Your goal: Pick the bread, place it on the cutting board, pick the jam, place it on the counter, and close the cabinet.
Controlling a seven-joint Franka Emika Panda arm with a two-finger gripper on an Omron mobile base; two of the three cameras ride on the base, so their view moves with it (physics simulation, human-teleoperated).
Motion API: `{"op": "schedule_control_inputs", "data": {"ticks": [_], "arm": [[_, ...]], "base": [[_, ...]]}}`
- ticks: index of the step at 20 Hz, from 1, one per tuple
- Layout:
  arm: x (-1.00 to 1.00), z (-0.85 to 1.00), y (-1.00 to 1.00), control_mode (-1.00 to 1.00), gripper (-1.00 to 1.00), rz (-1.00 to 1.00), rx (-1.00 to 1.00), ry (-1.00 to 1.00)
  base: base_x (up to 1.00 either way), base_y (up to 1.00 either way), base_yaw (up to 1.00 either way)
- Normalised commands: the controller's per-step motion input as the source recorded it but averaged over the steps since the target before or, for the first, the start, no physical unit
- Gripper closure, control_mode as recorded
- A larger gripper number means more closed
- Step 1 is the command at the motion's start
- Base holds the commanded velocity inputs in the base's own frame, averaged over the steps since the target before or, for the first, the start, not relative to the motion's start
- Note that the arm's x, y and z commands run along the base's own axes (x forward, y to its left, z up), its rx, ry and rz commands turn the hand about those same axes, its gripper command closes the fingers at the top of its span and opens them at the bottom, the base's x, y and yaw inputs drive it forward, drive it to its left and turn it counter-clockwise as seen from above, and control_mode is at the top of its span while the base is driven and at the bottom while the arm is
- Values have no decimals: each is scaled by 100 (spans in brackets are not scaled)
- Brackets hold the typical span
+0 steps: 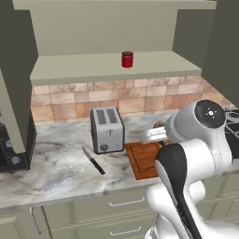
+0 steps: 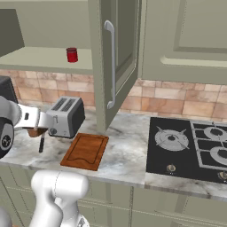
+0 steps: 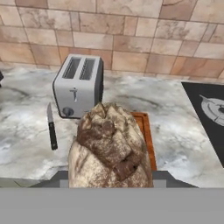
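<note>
Gripping brown crusty bread (image 3: 110, 151) in pincer (image 3: 109, 177).

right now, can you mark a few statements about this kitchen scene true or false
1. The jam stands on the cabinet shelf. True.
2. The bread lies on the cutting board. False: the claw holds it above the counter.
3. The knife lies left of the cutting board in the left base view. True.
4. The cabinet doors are closed. False: the cabinet door stands open.
5. The toaster holds toast. False: its slots are empty.
</note>
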Motion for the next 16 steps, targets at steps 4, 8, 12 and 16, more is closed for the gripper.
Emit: {"op": "schedule_control_inputs", "data": {"ticks": [4,8,12,16], "arm": [[0,-49,-5,-100,100,0,0,-12],[5,-51,-6,-100,100,0,0,-16],[15,-50,-4,-100,100,0,0,-17],[20,-49,-6,-100,100,0,0,-18]], "base": [[0,0,0],[0,0,0],[0,0,0],[0,0,0]]}}
